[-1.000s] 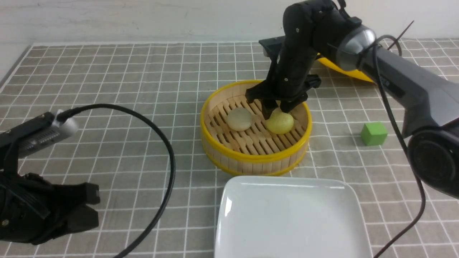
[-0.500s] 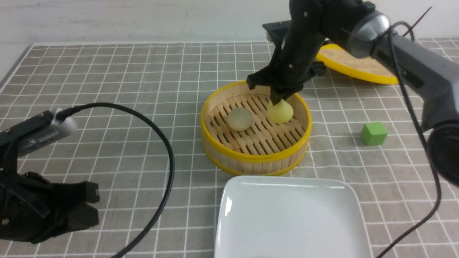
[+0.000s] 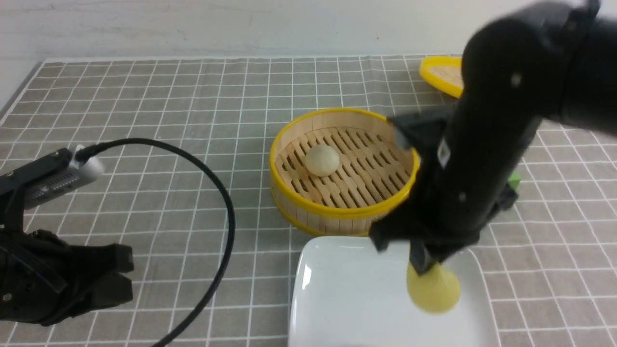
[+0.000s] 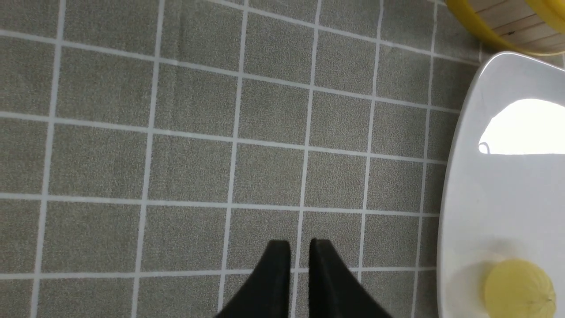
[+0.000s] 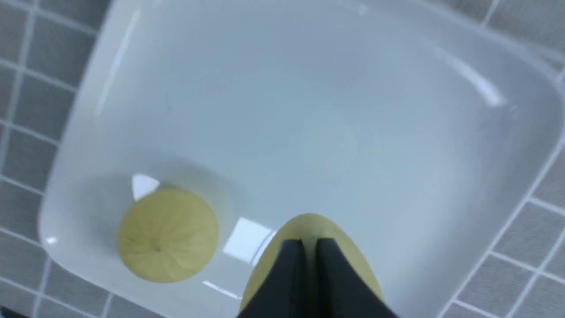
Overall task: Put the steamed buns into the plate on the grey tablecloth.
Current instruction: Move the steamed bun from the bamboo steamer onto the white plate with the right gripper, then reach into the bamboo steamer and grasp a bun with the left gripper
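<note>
Right now the right hand (image 3: 424, 265), pinching a yellow bun (image 3: 436, 289), hangs above the plate (image 3: 356, 294), so the coming move looks straight down, beside the yellow bun (image 5: 167, 235) already lying there.

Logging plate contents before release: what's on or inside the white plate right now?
One yellow bun rests in the plate. Another is over it, gripped by the right hand; the plate surface beneath that one is hidden.
</note>
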